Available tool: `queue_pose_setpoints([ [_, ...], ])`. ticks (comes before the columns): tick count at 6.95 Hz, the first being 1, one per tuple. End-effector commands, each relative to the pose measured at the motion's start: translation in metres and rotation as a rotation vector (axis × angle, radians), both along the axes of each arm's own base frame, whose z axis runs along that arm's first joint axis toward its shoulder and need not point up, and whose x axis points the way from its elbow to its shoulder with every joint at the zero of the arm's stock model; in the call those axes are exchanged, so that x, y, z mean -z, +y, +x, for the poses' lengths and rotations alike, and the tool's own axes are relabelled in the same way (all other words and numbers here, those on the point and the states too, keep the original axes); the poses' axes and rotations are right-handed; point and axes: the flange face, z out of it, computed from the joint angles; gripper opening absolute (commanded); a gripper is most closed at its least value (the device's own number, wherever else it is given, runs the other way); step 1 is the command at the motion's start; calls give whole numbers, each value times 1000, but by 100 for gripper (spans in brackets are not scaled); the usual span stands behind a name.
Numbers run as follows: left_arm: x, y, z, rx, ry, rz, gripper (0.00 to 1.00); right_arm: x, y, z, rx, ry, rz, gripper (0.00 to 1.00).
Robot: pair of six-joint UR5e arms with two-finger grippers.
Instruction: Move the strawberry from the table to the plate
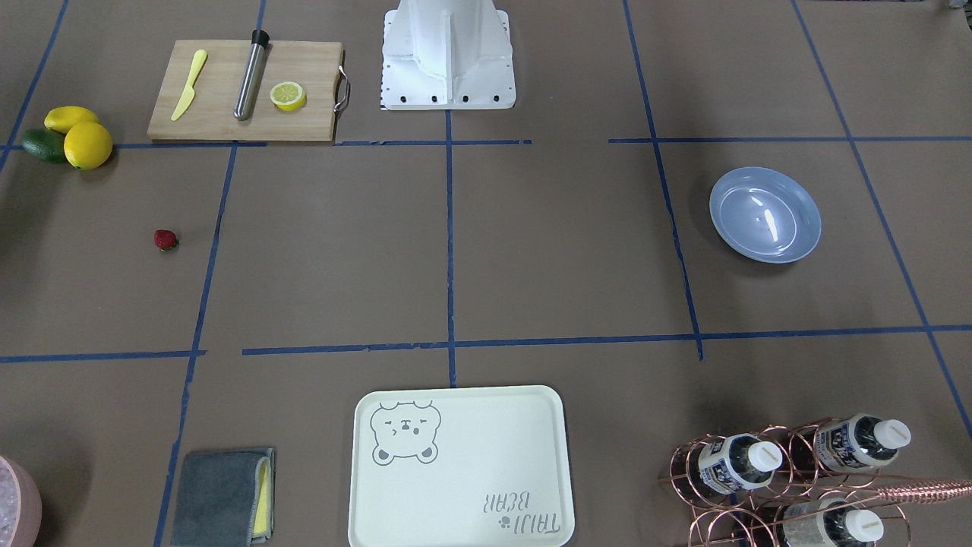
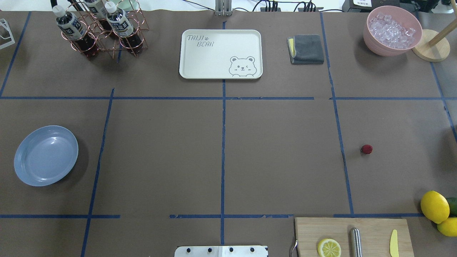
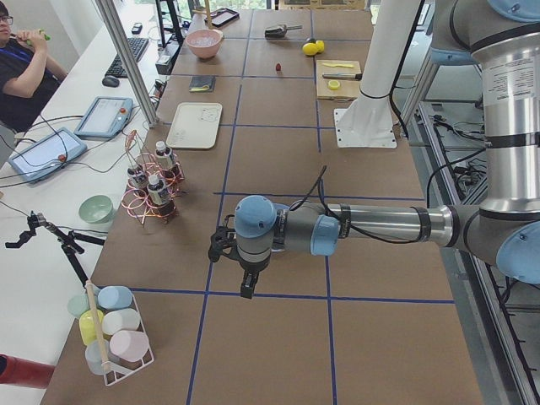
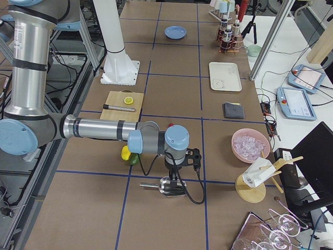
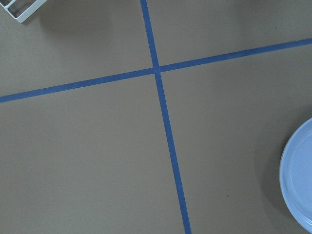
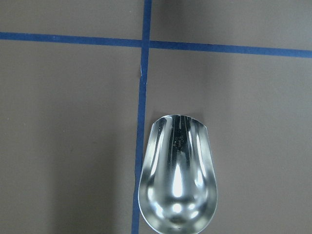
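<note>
Strawberry [image 2: 366, 149], tiny, red, green-capped, lying alone on wide brown paper-covered table [image 2: 278, 160] gridded with blue tape, on robot's right side, near one tape line. Well apart from round, shallow, light blue glossy plate [image 2: 45, 155] sitting far over on left side. Rectangular wooden cutting board [image 2: 371, 228] with yellow lemon half [image 2: 329, 247] at table edge on strawberry's side, whole yellow lemons [image 2: 434, 206] beside it.

Left gripper [image 3: 245, 291] hanging fingers-down above table at plate's end; plate rim just visible at edge of left wrist view. Seen from side only, but spread wide open. Right gripper [image 4: 174, 176] hanging above shiny metal scoop [image 6: 178, 180] at opposite end; fingers again spread wide open.
</note>
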Motion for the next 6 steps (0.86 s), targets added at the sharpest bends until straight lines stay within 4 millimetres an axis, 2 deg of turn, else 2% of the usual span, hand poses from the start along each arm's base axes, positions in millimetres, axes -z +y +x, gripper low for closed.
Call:
queue_pose_setpoints([
  [1, 1, 0, 1, -2, 0, 3, 100, 1, -2, 0, 0, 0, 3, 100],
  [4, 6, -1, 0, -1, 0, 16, 100, 19, -18, -1, 2, 3, 49, 100],
  [5, 16, -4, 1, -4, 0, 47, 100, 31, -26, -2, 3, 2, 92, 100],
  [6, 32, -11, 7, -16, 1, 91, 100, 49, -37, -3, -3, -5, 226, 100],
])
